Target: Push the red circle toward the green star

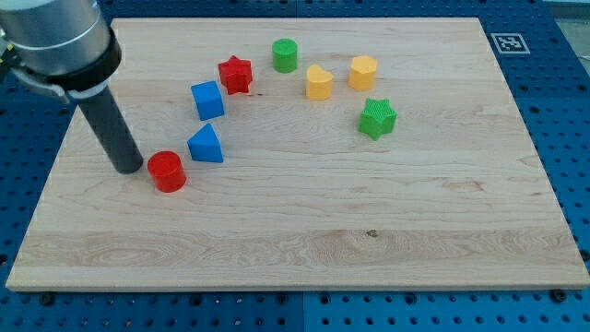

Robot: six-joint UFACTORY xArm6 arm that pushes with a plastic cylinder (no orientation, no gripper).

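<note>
Eight small blocks sit on our pale wooden board (304, 231) in the single camera view; we carry no hand to spread or pinch, only a rod, and my tip (127, 169) stands at the left of the frame, just left of the red circle (167, 171), perhaps touching. The green star (377, 118) lies well apart, right of centre; the blue triangle (206, 144) sits just beside the circle's upper right. We judge the circle light, stiff and smooth-sided, likely to slip sideways; we should press its left face squarely.
</note>
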